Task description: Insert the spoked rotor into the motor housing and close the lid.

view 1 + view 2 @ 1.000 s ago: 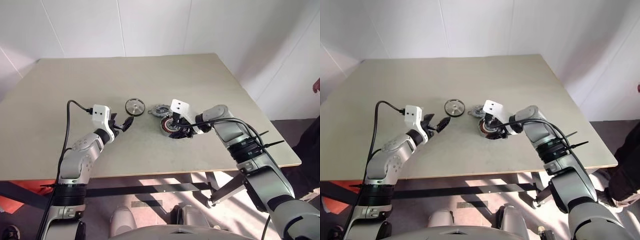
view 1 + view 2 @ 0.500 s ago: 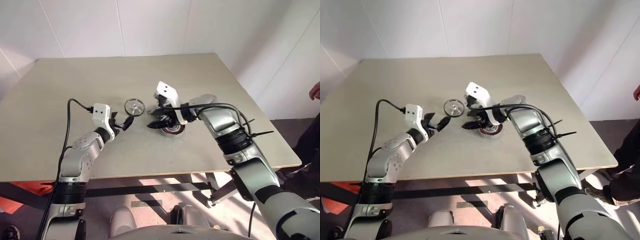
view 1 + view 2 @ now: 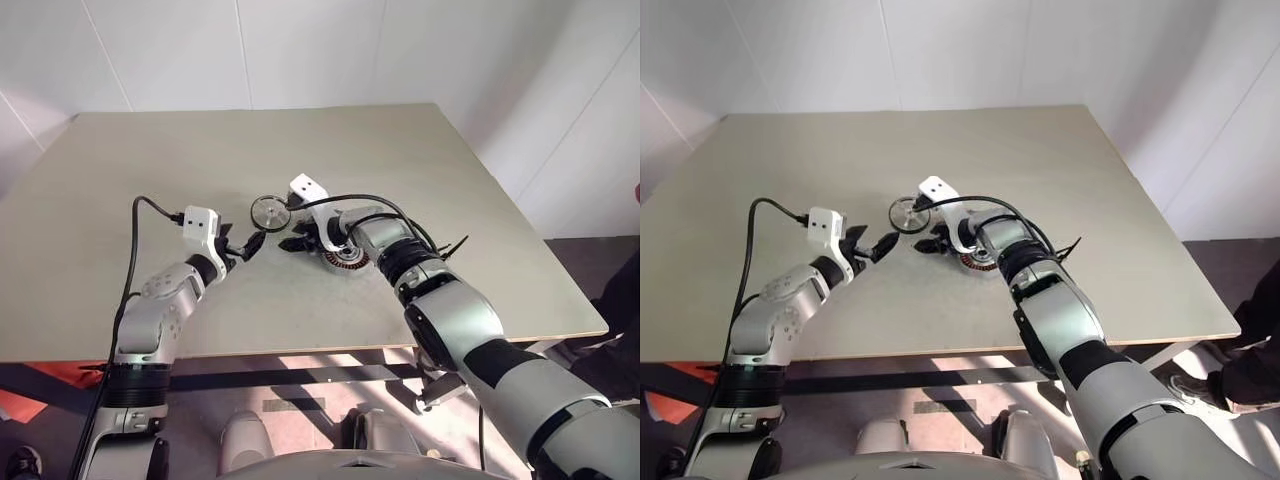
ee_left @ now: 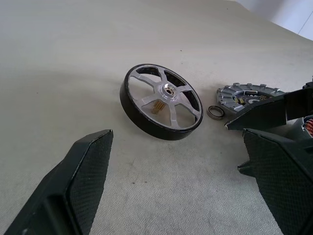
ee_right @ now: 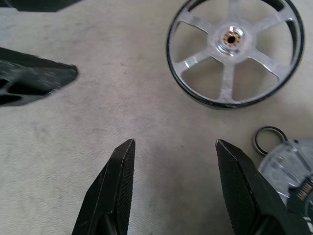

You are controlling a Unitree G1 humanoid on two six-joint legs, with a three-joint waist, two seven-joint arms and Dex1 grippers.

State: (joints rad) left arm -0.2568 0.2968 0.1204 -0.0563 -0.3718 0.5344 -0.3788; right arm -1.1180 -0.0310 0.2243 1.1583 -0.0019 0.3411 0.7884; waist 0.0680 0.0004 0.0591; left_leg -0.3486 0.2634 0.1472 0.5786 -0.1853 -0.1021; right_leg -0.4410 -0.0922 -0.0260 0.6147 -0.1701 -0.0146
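Right gripper (image 5: 171, 196) has swung left off the motor housing (image 3: 347, 258), jaws parted, empty. Left gripper (image 4: 181, 181) wide open, empty. Spoked rotor (image 5: 234, 51): likely stiff, light, slick metal; pinch across the rim.

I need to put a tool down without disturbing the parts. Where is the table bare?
The beige table is bare along its far edge and both side edges. The middle is crowded: shiny spoked rotor, copper-wound motor housing, left gripper, right gripper.

right hand (image 5: 171, 186) swung leftward, off motor housing (image 3: 347, 258)
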